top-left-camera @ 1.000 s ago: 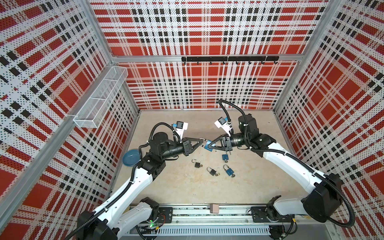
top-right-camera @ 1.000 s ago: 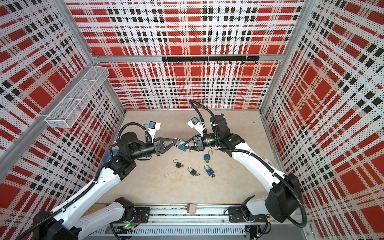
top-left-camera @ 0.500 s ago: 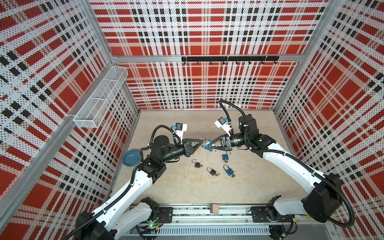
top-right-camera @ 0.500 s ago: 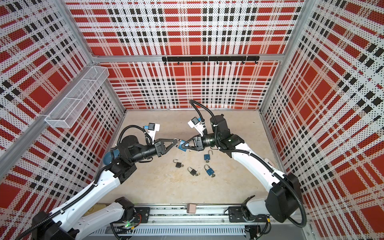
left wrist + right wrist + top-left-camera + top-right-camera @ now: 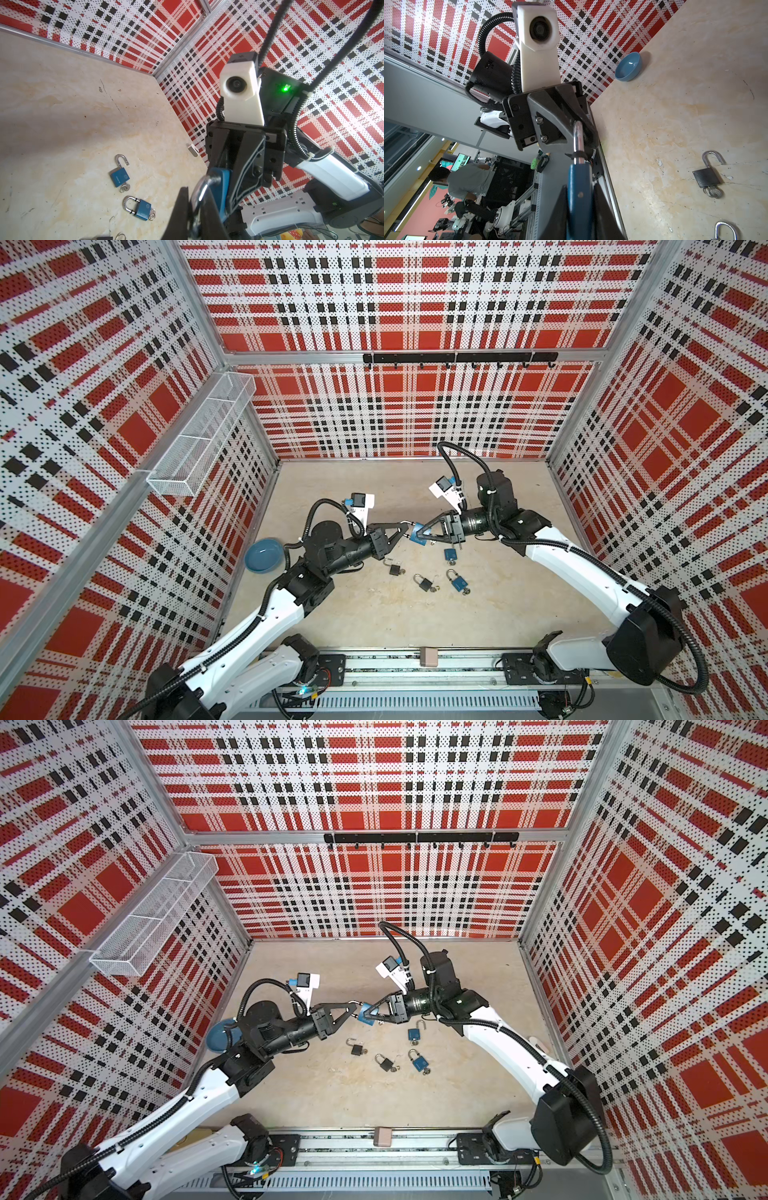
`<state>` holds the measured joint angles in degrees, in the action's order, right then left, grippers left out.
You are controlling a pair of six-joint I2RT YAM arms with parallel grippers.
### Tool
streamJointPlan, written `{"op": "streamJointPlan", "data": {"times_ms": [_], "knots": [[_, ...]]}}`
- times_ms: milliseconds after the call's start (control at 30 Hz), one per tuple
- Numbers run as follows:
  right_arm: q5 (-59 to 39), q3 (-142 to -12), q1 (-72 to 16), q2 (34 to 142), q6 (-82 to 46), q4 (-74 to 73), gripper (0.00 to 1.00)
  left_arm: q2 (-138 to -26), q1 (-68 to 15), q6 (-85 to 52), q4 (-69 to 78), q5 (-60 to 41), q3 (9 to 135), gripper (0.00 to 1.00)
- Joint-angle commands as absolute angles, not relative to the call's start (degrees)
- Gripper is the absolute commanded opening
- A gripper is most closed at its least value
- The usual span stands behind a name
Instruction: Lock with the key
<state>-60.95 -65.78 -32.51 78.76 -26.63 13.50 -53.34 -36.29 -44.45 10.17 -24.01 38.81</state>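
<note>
The blue padlock (image 5: 417, 534) hangs in the air above the middle of the counter (image 5: 498, 614), held between the two arms, which face each other nearly nose to nose in both top views. The right end effector (image 5: 419, 531) is clamped on the flat sides of the blue body, as the right wrist view shows (image 5: 579, 207). The left end effector (image 5: 401, 526) is pinched together on the steel shackle (image 5: 202, 187), whose loop sticks out of the body toward the left arm. The padlock's long axis, body to shackle, therefore lies almost on the line joining the two wrists, roughly level and pointing from right to left across the counter. The next move likely turns on this alignment: any push to seat the shackle has to run straight along that line, and a sideways offset would probably lever the shackle against the body rather than drive it home. I cannot tell whether the shackle is already fully seated. The key of the held padlock is not clearly visible in any view, so which arm lies nearer to it cannot be judged. Four other padlocks lie on the counter just below and to the right of the meeting point, among them an open black padlock (image 5: 396, 569) and an open blue one (image 5: 451, 554), all apart from both end effectors.
</note>
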Motion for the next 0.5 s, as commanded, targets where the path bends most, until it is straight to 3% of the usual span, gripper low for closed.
{"op": "streamJointPlan", "data": {"times_ms": [0,467], "knots": [[-58.5,-67.3,-34.5,79.7,-30.1,1.7,0.0,-55.3,-42.7,-42.2,9.1,-33.0,37.2,0.0],[-57.0,-67.7,-34.5,80.7,-29.7,1.7,0.0,-57.1,-51.3,-44.6,12.3,-29.0,36.0,0.0]]}}
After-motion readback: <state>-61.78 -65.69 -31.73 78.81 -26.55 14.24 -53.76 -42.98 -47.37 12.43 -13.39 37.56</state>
